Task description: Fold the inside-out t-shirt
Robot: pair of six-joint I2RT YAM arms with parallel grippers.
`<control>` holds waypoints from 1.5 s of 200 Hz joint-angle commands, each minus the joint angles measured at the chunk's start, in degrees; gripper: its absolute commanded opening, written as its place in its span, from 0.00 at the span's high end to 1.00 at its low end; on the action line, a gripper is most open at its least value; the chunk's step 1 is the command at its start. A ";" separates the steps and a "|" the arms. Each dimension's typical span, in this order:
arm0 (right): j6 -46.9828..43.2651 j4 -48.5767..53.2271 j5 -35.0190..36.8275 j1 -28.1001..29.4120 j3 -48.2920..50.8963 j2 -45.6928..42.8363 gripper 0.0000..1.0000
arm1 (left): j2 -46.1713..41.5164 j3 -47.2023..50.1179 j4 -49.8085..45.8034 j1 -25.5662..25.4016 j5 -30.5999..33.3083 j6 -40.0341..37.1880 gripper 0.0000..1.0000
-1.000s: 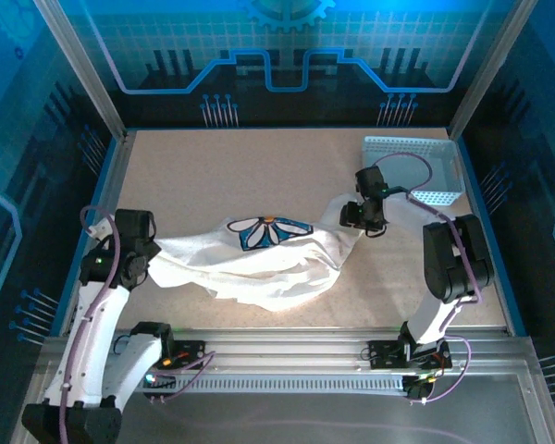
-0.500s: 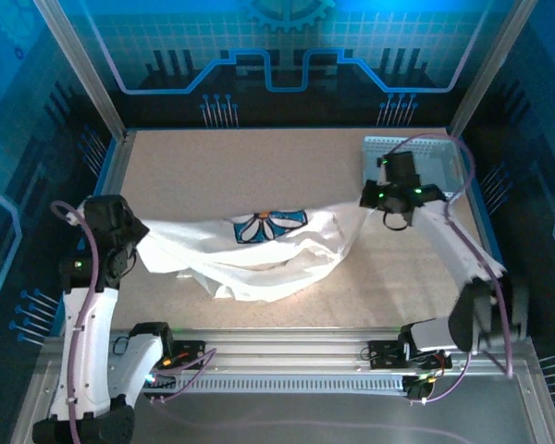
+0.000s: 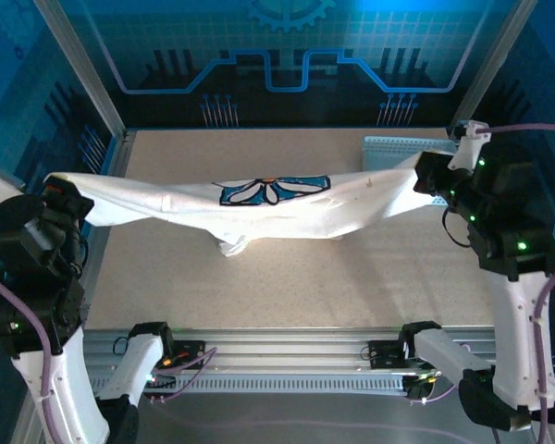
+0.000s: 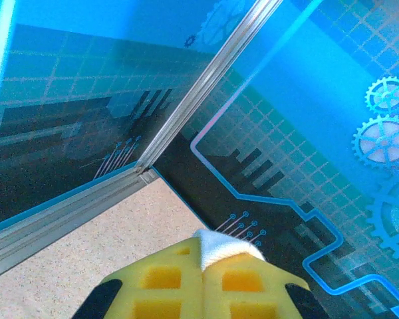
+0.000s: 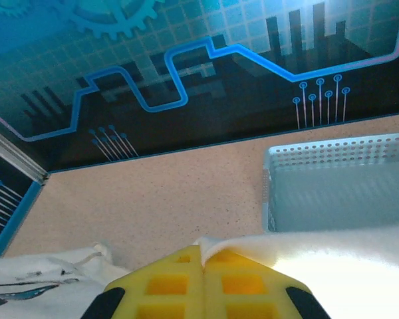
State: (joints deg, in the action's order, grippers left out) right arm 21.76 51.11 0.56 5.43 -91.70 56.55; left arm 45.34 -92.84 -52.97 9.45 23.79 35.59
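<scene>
inside-out t-shirt [image 3: 287,211] | top: stretched taut | wrists: left gripper [image 4: 202,262], right gripper [image 5: 202,260] pinching it

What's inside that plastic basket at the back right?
The visible part of the basket holds nothing, just its bare floor. The white t-shirt, stretched in front, covers its near edge, so that strip is hidden.

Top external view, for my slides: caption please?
Left gripper and right gripper hold the t-shirt stretched over the table.

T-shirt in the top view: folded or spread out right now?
Spread, not folded: the t-shirt is stretched between the left gripper and the right gripper, both shut on its ends, loose cloth hanging below its middle.
</scene>
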 commanded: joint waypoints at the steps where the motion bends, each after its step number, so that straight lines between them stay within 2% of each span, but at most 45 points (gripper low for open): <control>1: -0.74 6.12 -1.11 0.52 1.19 1.92 1.00 | 3.27 3.32 -0.20 0.77 0.97 -1.47 1.00; 20: -1.39 2.52 0.91 3.68 7.63 5.68 1.00 | 9.85 8.91 -0.72 0.83 -0.84 -1.07 1.00; 53: -1.39 -5.57 1.82 7.80 15.82 18.65 1.00 | 25.33 16.24 -0.06 2.18 -7.46 1.08 1.00; 90: -1.79 -10.15 4.65 9.60 16.68 32.23 1.00 | 32.38 24.77 7.98 7.15 -14.82 3.05 1.00; 94: -1.93 -10.16 5.25 9.72 16.45 33.29 0.96 | 32.98 25.23 8.48 7.47 -15.67 3.08 1.00; 103: -2.45 -10.18 7.37 9.93 16.35 34.85 0.78 | 34.13 26.22 9.47 7.68 -17.04 2.93 1.00; 120: -4.02 -9.98 10.11 10.89 16.69 35.09 0.58 | 36.39 26.71 9.86 7.69 -19.19 1.92 1.00; 130: -4.96 -10.21 11.86 12.12 17.83 33.41 0.50 | 37.41 26.58 9.21 7.69 -19.38 1.20 0.83; 141: -5.58 -10.43 13.33 13.46 19.43 30.80 0.45 | 37.75 26.56 8.17 7.77 -19.01 0.47 0.76; 150: -5.26 -10.15 13.73 14.18 20.76 28.40 0.41 | 36.61 26.88 7.34 7.77 -17.93 0.74 0.66; 161: -4.82 -9.95 13.23 14.51 22.73 25.21 0.38 | 33.45 28.59 7.11 7.66 -16.52 1.28 0.42; 192: -4.61 -8.71 14.63 14.00 26.82 18.29 0.33 | 20.08 32.96 5.45 7.36 -11.04 1.84 0.30; 217: -4.22 -8.78 11.45 13.89 29.55 15.04 0.33 | 14.65 35.29 3.38 3.61 -13.70 2.74 0.29; 232: -3.03 -9.90 9.30 13.99 31.40 14.03 0.34 | 15.50 36.86 2.61 -0.03 -17.54 4.02 0.34; 255: -2.12 -11.02 8.93 13.99 33.36 13.92 0.34 | 15.82 41.46 4.78 -6.54 -18.56 6.60 0.35; 277: -1.94 -12.00 8.76 13.99 34.92 13.93 0.34 | 19.08 44.40 7.48 -11.11 -22.11 8.15 0.37; 300: -1.82 -12.39 8.71 13.99 35.95 14.07 0.34 | 21.77 46.89 10.94 -15.99 -21.90 9.15 0.38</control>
State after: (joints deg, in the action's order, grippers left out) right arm 18.87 40.38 10.00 19.66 -56.84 70.87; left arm 65.49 -48.01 -46.15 -2.79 4.25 42.17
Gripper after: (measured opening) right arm 0.662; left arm 0.620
